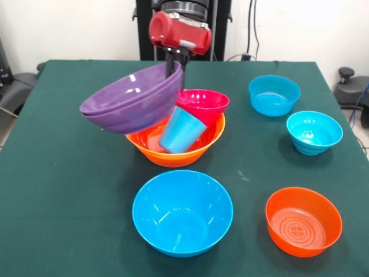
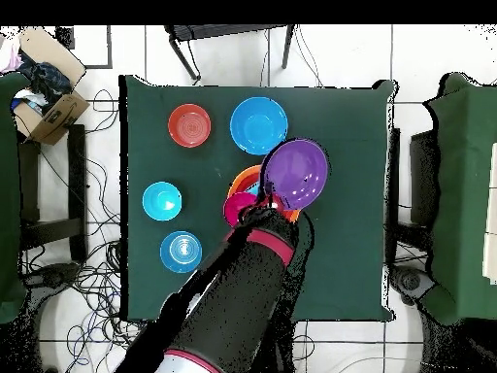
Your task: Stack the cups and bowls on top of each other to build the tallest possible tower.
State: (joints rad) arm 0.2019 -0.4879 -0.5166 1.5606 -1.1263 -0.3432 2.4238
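My gripper (image 1: 173,67) is shut on the far rim of two nested purple bowls (image 1: 132,99) and holds them tilted in the air, above the left part of the large orange bowl (image 1: 173,156). A light blue cup (image 1: 181,130) leans on its side inside the orange bowl. A magenta bowl (image 1: 202,104) rests tilted on the orange bowl's far rim. In the overhead view the purple bowls (image 2: 296,175) cover most of the orange bowl (image 2: 243,180), the magenta bowl (image 2: 236,208) shows beside them, and the arm hides the gripper.
A large blue bowl (image 1: 182,212) stands in front of the orange bowl. A red-orange bowl (image 1: 303,220) stands at the front right. A cyan bowl (image 1: 314,132) and a blue bowl (image 1: 274,95) stand at the right, further back.
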